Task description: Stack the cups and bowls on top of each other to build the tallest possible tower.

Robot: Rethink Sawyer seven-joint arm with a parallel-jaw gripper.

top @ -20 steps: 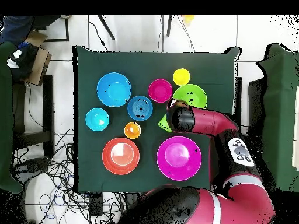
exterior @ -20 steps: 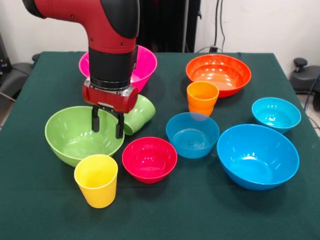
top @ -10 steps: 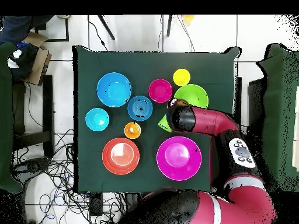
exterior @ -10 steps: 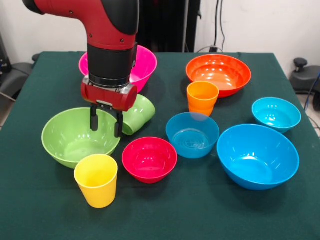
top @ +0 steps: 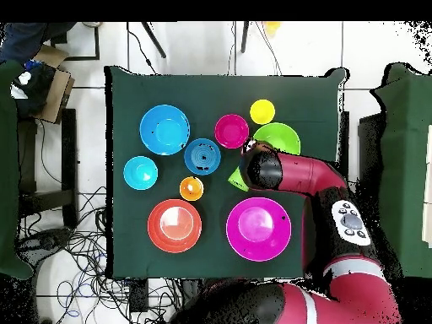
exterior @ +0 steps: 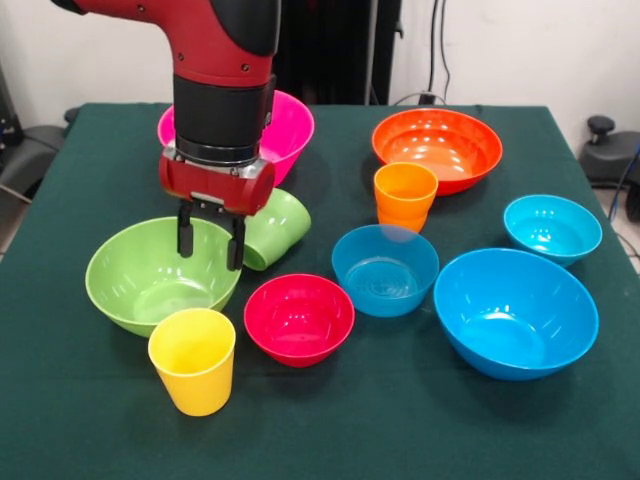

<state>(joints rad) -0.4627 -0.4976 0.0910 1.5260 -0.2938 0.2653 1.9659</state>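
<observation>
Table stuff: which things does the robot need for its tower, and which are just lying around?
For the tower:
green cup, on its side
orange cup
yellow cup
pink bowl
orange bowl
light green bowl
big blue bowl
red bowl
two small blue bowls
pincer, above the light green bowl

Just lying around:
cables on the floor
cardboard box

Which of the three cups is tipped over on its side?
The green cup, lying on its side right beside the light green bowl. The yellow cup and orange cup both stand upright, mouths up.
</observation>
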